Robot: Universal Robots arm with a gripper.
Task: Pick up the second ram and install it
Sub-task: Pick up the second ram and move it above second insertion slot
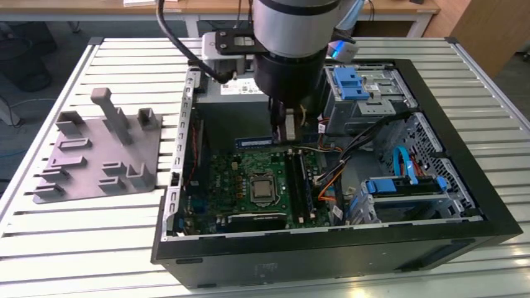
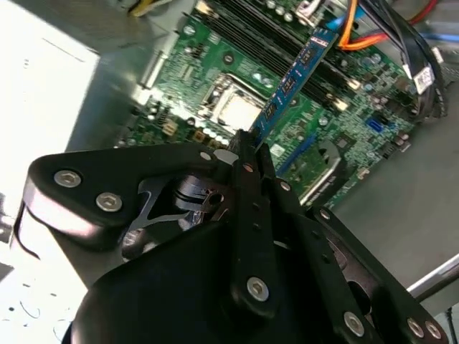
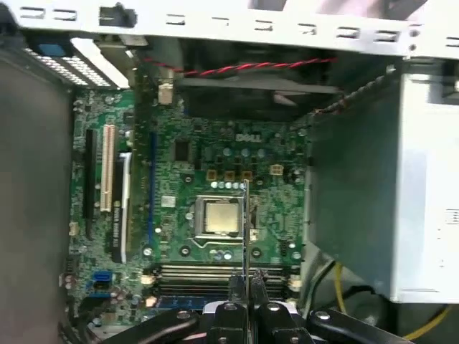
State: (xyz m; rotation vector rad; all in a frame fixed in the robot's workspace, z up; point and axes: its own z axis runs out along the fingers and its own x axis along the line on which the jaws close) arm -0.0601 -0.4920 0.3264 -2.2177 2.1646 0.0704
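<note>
My gripper [image 1: 282, 131] is lowered inside the open computer case and shut on the second ram [image 1: 252, 142], a thin blue-green stick. In the second wrist view the ram [image 2: 297, 72] juts out from between the black fingers of the gripper [image 2: 247, 141], its chips showing. The first wrist view has the ram [image 3: 246, 229] edge-on as a thin line rising from the gripper [image 3: 246, 281]. The stick hangs in the air above the green motherboard [image 1: 240, 186], over the CPU socket [image 3: 219, 217] and close to the long black memory slots [image 1: 300, 180].
A grey power supply [image 1: 236, 93] stands close behind the gripper. Drive cages with blue latches [image 1: 356, 84] and bundled cables [image 1: 348, 155] crowd the exterior view's right of the case. The grey holder plate with pegs [image 1: 99, 155] lies on the slatted table at the exterior view's left.
</note>
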